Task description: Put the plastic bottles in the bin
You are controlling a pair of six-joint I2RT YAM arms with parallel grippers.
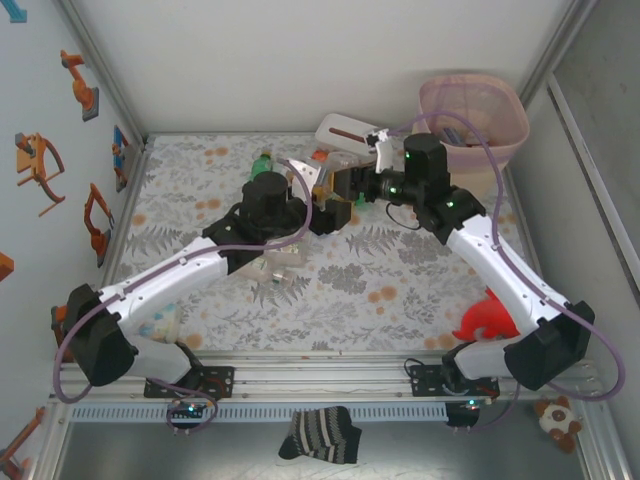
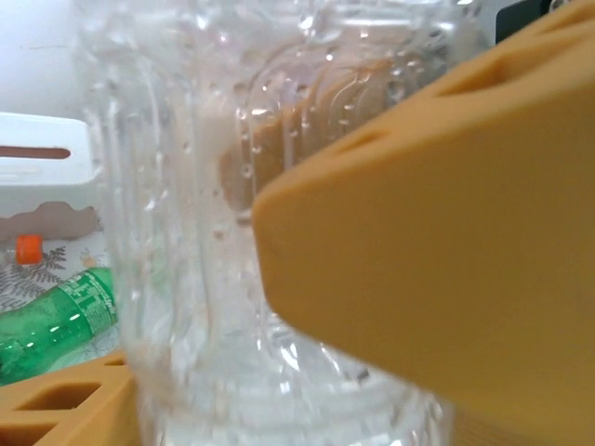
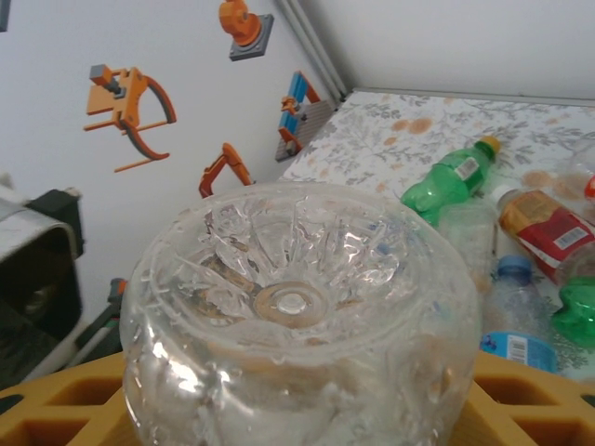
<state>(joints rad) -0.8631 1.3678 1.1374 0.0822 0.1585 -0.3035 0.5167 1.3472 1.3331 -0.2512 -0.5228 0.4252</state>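
Table (image 1: 400,280): both arms are folded in and meet mid-table toward the far edge. The bin (image 1: 510,130) stands in the far right corner, just behind the right arm.

The left gripper (image 1: 322,200) and right gripper (image 1: 352,183) face each other, nearly touching, with one clear bottle (image 1: 303,174) between them.

Left wrist view: the bottle wall (image 2: 186,232) sits between the yellow fingers (image 2: 437,260). I can't tell whether they clamp it or stand just off it.

Right wrist view: the bottle's base (image 3: 297,307) points at the camera, with a finger (image 3: 56,400) on either side of the body. Again I can't tell if the grip is closed.

Step, my read: a left-to-right handover of this bottle.

Next move needs the right to have a firm hold before the left lets go. Then the left backs straight off, and the right swings to the bin and drops the bottle over the rim.

Left on the table: a green bottle (image 3: 451,177), a red-label bottle (image 3: 548,228) and a blue-cap bottle (image 3: 513,269), clustered near the tissue box (image 1: 345,130).
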